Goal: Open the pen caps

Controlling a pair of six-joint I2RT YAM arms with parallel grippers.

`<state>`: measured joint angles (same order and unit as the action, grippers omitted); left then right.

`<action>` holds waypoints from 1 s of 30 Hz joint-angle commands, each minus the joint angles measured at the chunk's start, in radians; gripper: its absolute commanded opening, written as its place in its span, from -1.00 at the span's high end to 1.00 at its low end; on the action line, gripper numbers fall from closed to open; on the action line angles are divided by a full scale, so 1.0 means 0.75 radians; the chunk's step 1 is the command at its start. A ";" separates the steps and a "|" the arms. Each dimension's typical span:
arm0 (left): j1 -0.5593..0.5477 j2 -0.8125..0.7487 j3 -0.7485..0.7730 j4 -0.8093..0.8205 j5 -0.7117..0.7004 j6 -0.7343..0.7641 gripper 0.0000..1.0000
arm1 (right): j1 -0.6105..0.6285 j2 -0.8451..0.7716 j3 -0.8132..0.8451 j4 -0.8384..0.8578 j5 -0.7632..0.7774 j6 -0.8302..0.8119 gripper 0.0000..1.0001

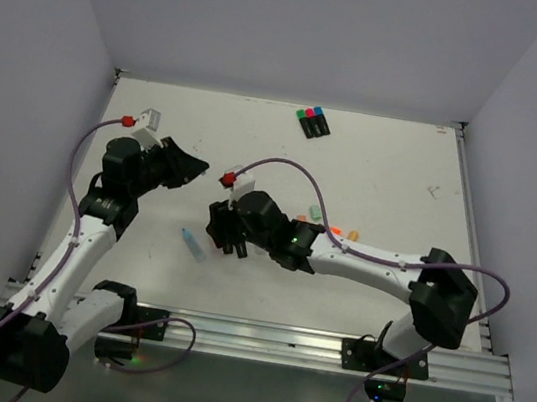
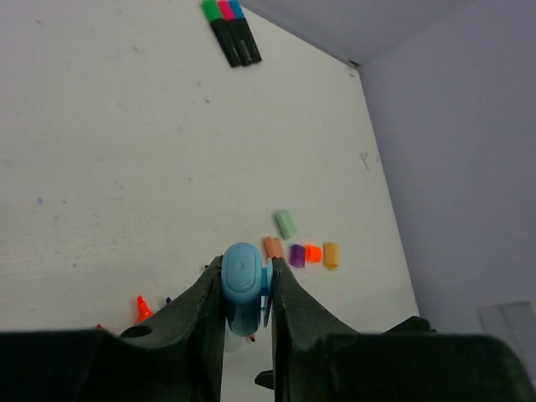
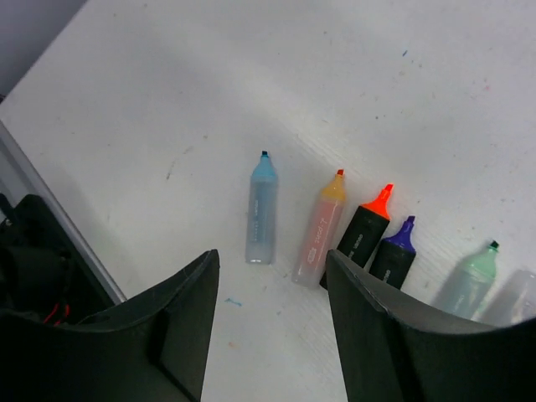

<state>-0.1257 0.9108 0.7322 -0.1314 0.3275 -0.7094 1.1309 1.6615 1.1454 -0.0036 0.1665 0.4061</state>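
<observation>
Left wrist view showed your left fingers [image 2: 199, 327] clamped on the cyan cap [image 2: 243, 285]; your right fingers [image 3: 368, 318] stood apart over the uncapped cyan pen [image 3: 262, 209]. The next move looked like dropping it beside the loose caps [image 2: 286, 224], then fetching the capped pens [image 2: 234, 38].

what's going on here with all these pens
The left gripper is shut on a small cyan plastic cap. The right gripper, jaws open, hovers over a row of uncapped highlighter pens. Five loose coloured plastic caps lie clustered together; three black pens at the far edge are capped.
</observation>
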 commanded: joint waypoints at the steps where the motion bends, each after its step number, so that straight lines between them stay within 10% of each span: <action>1: 0.004 0.078 -0.109 0.389 0.455 -0.215 1.00 | -0.019 -0.158 -0.097 0.044 0.040 -0.075 -0.18; 19: -0.303 0.256 -0.203 0.603 0.281 -0.605 1.00 | -0.185 -0.352 -0.222 0.101 -0.095 0.019 -0.17; 30: -0.587 0.716 0.211 0.364 -0.143 -0.284 1.00 | -0.371 -0.760 -0.367 -0.685 0.493 0.358 -0.14</action>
<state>-0.5095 1.3792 0.8005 0.1902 0.3683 -1.0008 0.8772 1.1915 0.9062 -0.2874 0.3672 0.5632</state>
